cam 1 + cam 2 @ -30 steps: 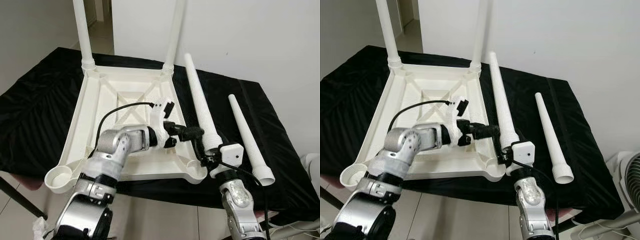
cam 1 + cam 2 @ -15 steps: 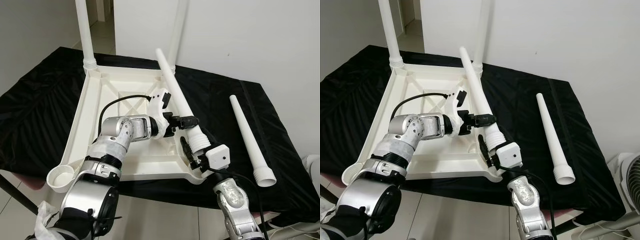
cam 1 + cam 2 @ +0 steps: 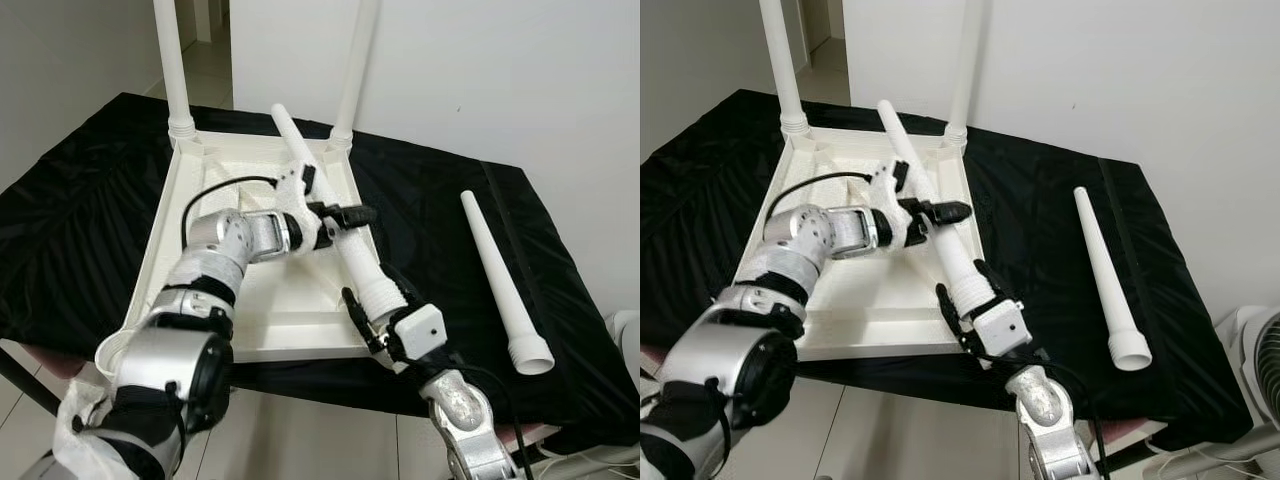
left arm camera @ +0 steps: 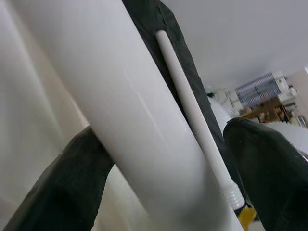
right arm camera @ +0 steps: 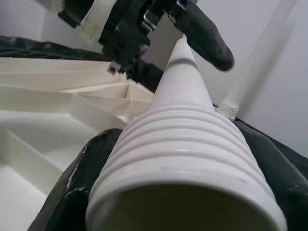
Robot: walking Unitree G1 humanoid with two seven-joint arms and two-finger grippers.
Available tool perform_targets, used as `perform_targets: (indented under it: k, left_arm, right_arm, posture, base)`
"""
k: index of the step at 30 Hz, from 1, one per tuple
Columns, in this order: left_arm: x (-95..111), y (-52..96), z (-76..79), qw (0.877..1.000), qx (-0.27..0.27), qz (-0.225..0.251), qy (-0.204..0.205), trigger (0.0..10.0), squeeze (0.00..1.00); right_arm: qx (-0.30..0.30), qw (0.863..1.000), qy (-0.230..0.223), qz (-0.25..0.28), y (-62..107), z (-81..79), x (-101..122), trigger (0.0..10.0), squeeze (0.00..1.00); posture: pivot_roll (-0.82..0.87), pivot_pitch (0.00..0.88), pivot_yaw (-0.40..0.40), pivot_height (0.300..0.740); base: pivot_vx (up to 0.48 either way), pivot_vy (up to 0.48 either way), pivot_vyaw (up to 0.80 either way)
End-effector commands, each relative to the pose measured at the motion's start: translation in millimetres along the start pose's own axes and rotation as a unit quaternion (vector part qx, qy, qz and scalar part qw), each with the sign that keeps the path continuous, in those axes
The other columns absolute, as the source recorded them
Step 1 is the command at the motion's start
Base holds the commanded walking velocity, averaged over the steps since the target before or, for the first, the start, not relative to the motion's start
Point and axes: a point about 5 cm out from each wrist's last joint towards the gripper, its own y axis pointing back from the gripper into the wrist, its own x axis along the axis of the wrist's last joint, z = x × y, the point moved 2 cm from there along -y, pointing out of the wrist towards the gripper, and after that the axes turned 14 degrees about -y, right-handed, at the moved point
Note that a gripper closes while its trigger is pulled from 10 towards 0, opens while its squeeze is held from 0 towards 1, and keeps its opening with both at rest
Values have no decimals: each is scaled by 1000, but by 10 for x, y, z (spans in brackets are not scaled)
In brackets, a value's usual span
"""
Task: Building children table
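Observation:
The white children's table top [image 3: 290, 335] lies upside down on a black cloth. Two white legs [image 3: 170, 60] [image 3: 358, 60] stand upright in its far corners. A third leg [image 3: 361, 254] lies slanted over the top, its thin tip toward the far edge. My left gripper [image 3: 338, 220] is open around this leg's middle; in the left wrist view the fingers [image 4: 62, 192] flank it. My right gripper [image 3: 378, 302] is shut on the leg's ribbed thick end [image 5: 183, 144], near the top's front right corner. A fourth leg [image 3: 497, 270] lies loose on the cloth to the right.
The black cloth [image 3: 80, 220] covers a table that ends just in front of me, with tiled floor below. A white wall [image 3: 500, 70] stands right behind it. A fan [image 3: 1260, 350] is at the far right, beyond the table's corner.
The held leg has swung left: its thin tip went from beside the top's right edge to over the top. Both grippers moved left with it, the left one farther up the leg.

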Motion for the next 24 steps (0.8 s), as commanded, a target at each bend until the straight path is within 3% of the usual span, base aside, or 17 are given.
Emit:
perform_targets:
  k: [1, 6, 9, 17, 24]
  left_arm:
    - [71, -7, 13, 1000, 0, 11, 0, 10000, 0]
    - [266, 111, -168, 998, 42, 37, 0, 10000, 0]
    - [286, 121, -192, 998, 48, 39, 9, 10000, 0]
    - [163, -31, -48, 1000, 17, 15, 21, 10000, 0]
    - [104, -78, -28, 999, 17, 7, 30, 10000, 0]
  right_arm:
    - [7, 1000, 7, 3, 25, -8, 22, 10000, 0]
    - [26, 999, 14, -15, 151, -28, 10, 10000, 0]
    - [33, 999, 15, -19, 172, -35, 4, 10000, 0]
    - [66, 997, 42, -18, 122, -58, 14, 10000, 0]
    - [99, 993, 67, -9, 75, -141, 47, 10000, 0]
  posture:
    - [-77, 8, -82, 740]
    - [-79, 15, -78, 740]
    - [-79, 17, -76, 740]
    - [-78, 23, -77, 740]
    - [-75, 27, -79, 740]
  base:
    - [0, 0, 0]
    - [0, 0, 0]
    - [0, 0, 0]
    - [0, 0, 0]
    - [0, 0, 0]
